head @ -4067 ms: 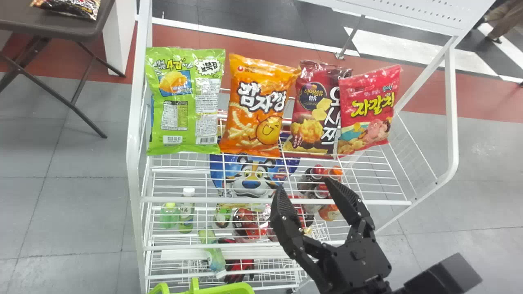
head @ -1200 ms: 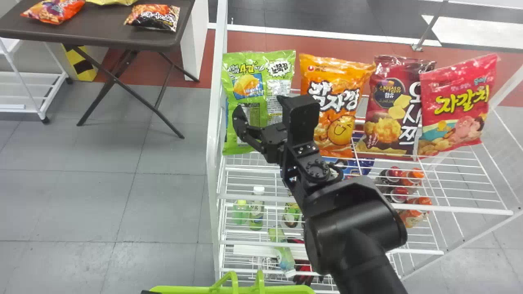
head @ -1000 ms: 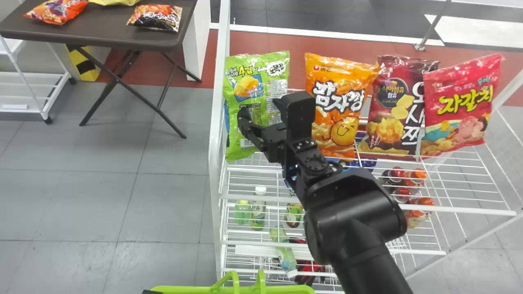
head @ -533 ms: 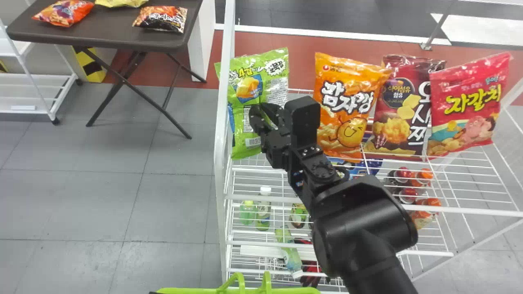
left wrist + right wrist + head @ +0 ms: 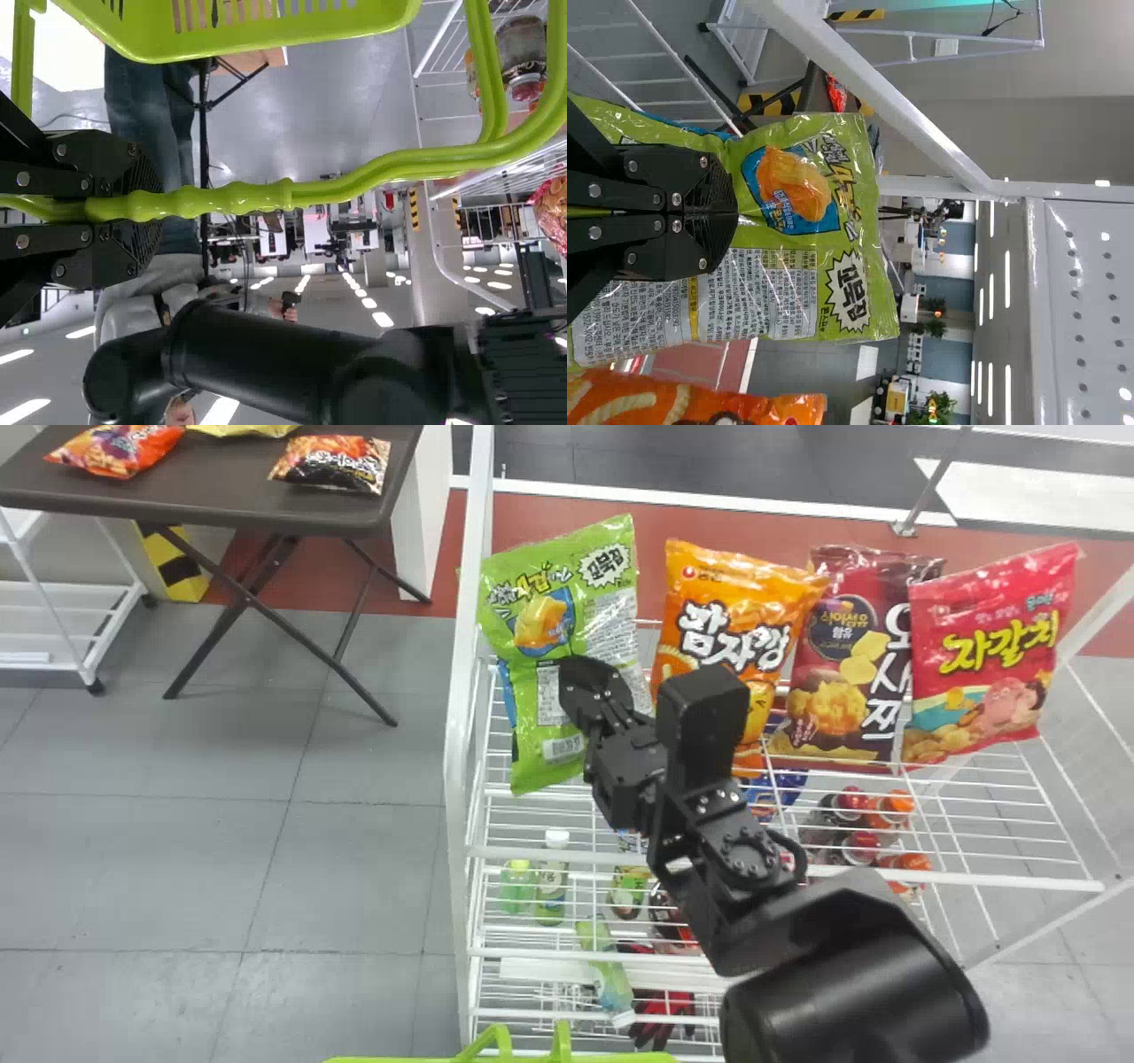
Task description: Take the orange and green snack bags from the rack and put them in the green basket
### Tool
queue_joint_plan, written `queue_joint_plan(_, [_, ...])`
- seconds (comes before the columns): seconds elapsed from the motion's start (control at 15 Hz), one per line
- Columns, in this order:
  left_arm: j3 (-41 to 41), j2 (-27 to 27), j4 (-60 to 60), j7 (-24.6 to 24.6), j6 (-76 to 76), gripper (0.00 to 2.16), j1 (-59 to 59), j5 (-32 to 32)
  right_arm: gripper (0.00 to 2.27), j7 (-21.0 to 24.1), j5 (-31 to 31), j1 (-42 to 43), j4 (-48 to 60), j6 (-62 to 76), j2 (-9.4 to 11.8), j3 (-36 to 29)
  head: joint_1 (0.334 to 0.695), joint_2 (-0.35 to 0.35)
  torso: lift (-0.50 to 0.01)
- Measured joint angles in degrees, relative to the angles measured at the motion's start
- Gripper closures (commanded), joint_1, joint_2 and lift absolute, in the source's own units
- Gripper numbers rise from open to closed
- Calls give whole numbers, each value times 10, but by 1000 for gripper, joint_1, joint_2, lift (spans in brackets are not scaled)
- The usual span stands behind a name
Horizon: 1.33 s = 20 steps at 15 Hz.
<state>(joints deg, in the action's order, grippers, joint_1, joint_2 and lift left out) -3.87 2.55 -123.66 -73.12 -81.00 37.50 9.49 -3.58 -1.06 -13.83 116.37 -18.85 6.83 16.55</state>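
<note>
Grey floor (image 5: pixel 354 868) behind; right gripper (image 5: pixel 728 212) clamped on green bag (image 5: pixel 598 567), left gripper (image 5: pixel 146 207) on basket handle (image 5: pixel 239 197). Lift gently, clear of orange bag (image 5: pixel 740 615).

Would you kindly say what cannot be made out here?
Inside of the green basket: past the bottom edge, head view.
Middle of the green bag: behind the right hand, right wrist view.
Lower left of the orange bag: behind the right arm, head view.

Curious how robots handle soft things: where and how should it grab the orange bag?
I'd pinch the orange bag around its middle, from the front. It stands upright with its broad face toward the robot, and the dark red bag crowds its right edge.
</note>
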Motion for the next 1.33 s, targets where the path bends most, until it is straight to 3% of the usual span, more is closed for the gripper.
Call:
queue_joint_plan(0.4, [-12, -1, 0, 7, 7, 2148, 4, 0, 2250, -14, 40, -128, 168, -90, 53, -52, 695, -280, 0])
queue_joint_plan(0.53, [-14, -2, 2, 7, 13, 2148, 6, 0, 2246, -25, 71, -182, 232, -135, 72, -88, 695, -350, 0])
queue_joint_plan(0.73, [-15, -5, 4, 6, 26, 2148, 10, 1, 2246, -33, 89, -264, 315, -207, 97, -129, 695, -350, 0])
queue_joint_plan(0.87, [-14, -5, 8, 3, 35, 2148, 14, 3, 2246, -60, 114, -311, 351, -252, 110, -160, 695, -350, 0])
queue_joint_plan(1.33, [-1, -6, -1, 0, 65, 2148, 39, 11, 2250, -113, 144, -398, 414, -412, 170, -244, 695, -350, 0])
